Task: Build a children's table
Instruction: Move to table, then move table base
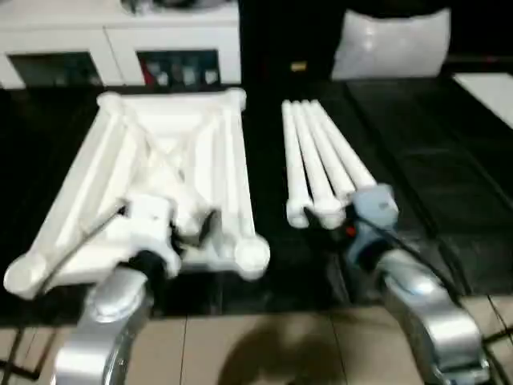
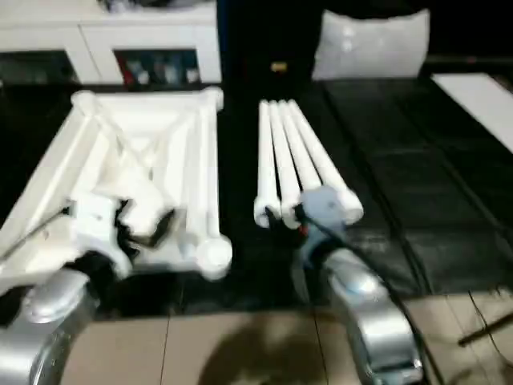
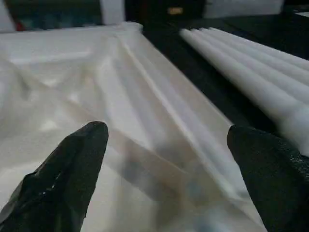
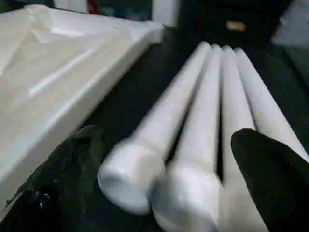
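Surface: black mat (image 1: 449, 184) spread over a tan tiled floor (image 1: 264, 345), with a white cabinet (image 1: 120, 40) along the far wall and a white cushion (image 1: 390, 44) beyond the mat.
Table top: upside down on the mat (image 1: 160, 176), X-ribs facing up, a round socket (image 1: 251, 255) at its near corner beside the legs.
Legs: four white legs (image 1: 321, 156) lie side by side just beside the table top, thick threaded ends toward the robot.
Left gripper: hovers over the near part of the table top (image 3: 164, 159), fingers (image 3: 72, 169) spread wide, nothing held.
Right gripper: sits at the near ends of the legs (image 4: 164, 169), fingers (image 4: 270, 179) spread apart on either side of two leg ends, not closed on anything.
Step in hand: looks like picking up the first leg.
Doing it well: I'd narrow onto a single leg, the one nearest the table top, since the open fingers now straddle two. Grip behind the threaded end, lift clear of its neighbours, then carry it upright to the near socket.
Risk: nudging the other legs so they roll.
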Tool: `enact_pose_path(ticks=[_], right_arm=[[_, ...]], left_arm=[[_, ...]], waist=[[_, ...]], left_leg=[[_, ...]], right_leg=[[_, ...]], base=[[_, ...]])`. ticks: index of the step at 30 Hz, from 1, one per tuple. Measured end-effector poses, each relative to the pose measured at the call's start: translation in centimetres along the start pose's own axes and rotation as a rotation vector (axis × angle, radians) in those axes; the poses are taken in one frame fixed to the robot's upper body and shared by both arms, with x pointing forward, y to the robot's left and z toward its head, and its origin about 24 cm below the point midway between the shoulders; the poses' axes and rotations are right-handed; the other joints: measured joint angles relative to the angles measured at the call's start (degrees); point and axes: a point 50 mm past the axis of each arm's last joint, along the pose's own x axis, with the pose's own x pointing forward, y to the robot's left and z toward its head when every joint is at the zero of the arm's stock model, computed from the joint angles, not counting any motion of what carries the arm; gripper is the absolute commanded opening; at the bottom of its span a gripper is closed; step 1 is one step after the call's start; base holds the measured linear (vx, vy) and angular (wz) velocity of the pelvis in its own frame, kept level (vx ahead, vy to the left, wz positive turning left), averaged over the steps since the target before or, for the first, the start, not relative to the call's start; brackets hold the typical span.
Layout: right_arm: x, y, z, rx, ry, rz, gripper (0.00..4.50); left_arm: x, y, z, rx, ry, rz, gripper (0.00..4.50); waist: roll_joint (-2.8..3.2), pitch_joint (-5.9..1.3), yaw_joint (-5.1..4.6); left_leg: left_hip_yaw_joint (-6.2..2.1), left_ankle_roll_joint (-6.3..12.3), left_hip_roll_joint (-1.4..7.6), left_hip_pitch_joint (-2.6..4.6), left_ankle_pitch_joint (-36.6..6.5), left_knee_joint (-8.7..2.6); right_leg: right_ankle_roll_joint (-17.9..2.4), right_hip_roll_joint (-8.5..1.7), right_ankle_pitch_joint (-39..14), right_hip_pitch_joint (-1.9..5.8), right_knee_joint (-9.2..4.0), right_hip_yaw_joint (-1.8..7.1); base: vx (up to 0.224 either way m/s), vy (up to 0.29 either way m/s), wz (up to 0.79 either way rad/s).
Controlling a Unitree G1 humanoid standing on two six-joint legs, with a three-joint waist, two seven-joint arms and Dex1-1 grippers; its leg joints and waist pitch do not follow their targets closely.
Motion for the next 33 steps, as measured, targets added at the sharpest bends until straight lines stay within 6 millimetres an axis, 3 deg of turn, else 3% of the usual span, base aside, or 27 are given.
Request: enact_pose_path(ticks=[1,2,3,5,7,8,10,15,18,21,24,30,33], right_arm=[[0.0,0.0,0.2,-0.007,-0.005,0.007,4.50],[0.0,0.0,0.4,-0.015,-0.011,0.018,4.50],[0.2,0.5,0.3,-0.011,-0.009,0.039,4.50],[0.4,1.2,0.9,-0.022,-0.027,0.086,4.50],[0.3,0.7,1.0,-0.045,-0.028,0.092,4.50],[0.3,0.6,1.0,-0.051,-0.025,0.096,4.50],[0.0,0.0,1.1,-0.071,-0.027,0.116,4.50],[-0.3,-0.2,1.6,-0.129,-0.071,0.207,4.50],[-0.6,-0.3,1.7,-0.137,-0.073,0.258,4.50],[-0.9,-0.3,1.7,-0.143,-0.064,0.331,4.50],[-1.1,-0.2,1.7,-0.127,-0.058,0.409,4.50],[-2.4,-0.3,0.5,-0.167,0.042,0.598,4.50],[-3.1,0.1,-0.9,-0.172,0.117,0.690,4.50]], left_arm=[[0.0,0.1,0.0,0.001,-0.001,0.000,4.43],[-0.1,0.2,0.1,0.001,-0.006,0.001,4.43],[-0.3,0.5,0.0,-0.001,-0.001,0.011,4.43],[-0.5,1.0,0.0,0.017,0.006,0.014,4.43],[-0.6,1.1,0.0,0.044,0.017,-0.014,4.43],[-0.6,1.0,0.0,0.058,0.028,-0.037,4.43],[-0.7,0.6,-0.1,0.076,0.054,-0.123,4.43],[-0.9,0.5,0.4,0.123,0.048,-0.283,4.43],[-1.1,0.4,0.9,0.165,0.035,-0.386,4.43],[-1.2,0.5,1.8,0.216,0.058,-0.514,4.43],[-0.9,0.2,1.8,0.235,0.082,-0.595,4.08],[-1.5,0.5,0.4,0.273,0.242,-0.784,4.05],[-1.4,0.6,-0.2,0.276,0.281,-0.818,3.68]], waist=[[1.08,-0.01,0.24],[2.69,0.08,0.40],[2.74,0.05,0.15],[1.66,-0.18,-0.37],[0.82,-0.49,-0.19],[0.50,-0.55,-0.14],[0.35,-0.56,0.11],[0.64,-0.25,0.13],[1.34,0.31,0.01],[1.59,0.61,0.12],[1.62,0.58,0.03],[1.70,0.31,0.19],[2.20,0.22,0.67]], left_leg=[[-0.03,-0.20,1.09,-0.73,1.39,-3.17],[-0.37,-3.38,2.62,-0.50,5.51,-4.58],[-0.55,-2.80,2.56,-0.32,4.88,-4.39],[-0.46,-2.60,1.69,-0.38,4.72,-4.08],[-0.72,-2.49,0.26,-0.38,4.65,-4.07],[-0.68,-2.54,-0.33,-0.49,4.69,-4.16],[-0.33,-3.13,-0.29,-0.97,5.20,-5.33],[0.45,-3.68,0.83,-0.64,5.43,-5.97],[1.18,-3.67,1.19,-0.32,5.53,-5.96],[1.93,-3.68,1.47,0.09,5.53,-6.10],[2.07,-3.68,1.62,0.34,5.53,-6.10],[2.24,-3.38,1.92,0.28,6.04,-6.13],[2.35,-3.35,2.00,0.17,6.03,-6.18]], right_leg=[[-0.10,0.96,-0.28,0.89,-0.54,-1.00],[0.18,2.20,-1.02,1.75,-0.46,-1.83],[-0.17,1.92,-1.41,1.47,0.13,-2.04],[-0.52,0.91,-1.05,-0.65,2.99,-1.46],[2.98,-0.98,0.87,-2.64,1.70,0.99],[4.41,-1.54,0.81,-2.95,0.96,1.85],[4.11,-1.42,1.25,-3.40,0.89,2.00],[2.71,-1.01,1.99,-3.04,0.08,1.68],[2.14,-1.07,2.34,-2.80,0.04,1.74],[1.79,-1.26,2.55,-2.62,0.04,1.78],[1.81,-1.27,2.55,-2.45,-0.08,1.75],[1.57,-1.18,2.75,-2.45,-0.22,1.55],[1.54,-1.19,2.74,-2.46,-0.39,1.46]], base=[[0.151,0.001,-0.08],[0.188,0.081,-0.08],[0.188,0.081,-0.08],[0.183,0.076,0.01],[0.090,0.072,-0.01],[-0.018,0.053,-0.04],[-0.009,0.027,-0.02],[-0.040,-0.012,0.00],[-0.079,0.006,0.02],[-0.065,0.007,-0.01],[0.000,0.000,0.00],[0.008,-0.001,0.00],[0.000,0.000,0.00]])
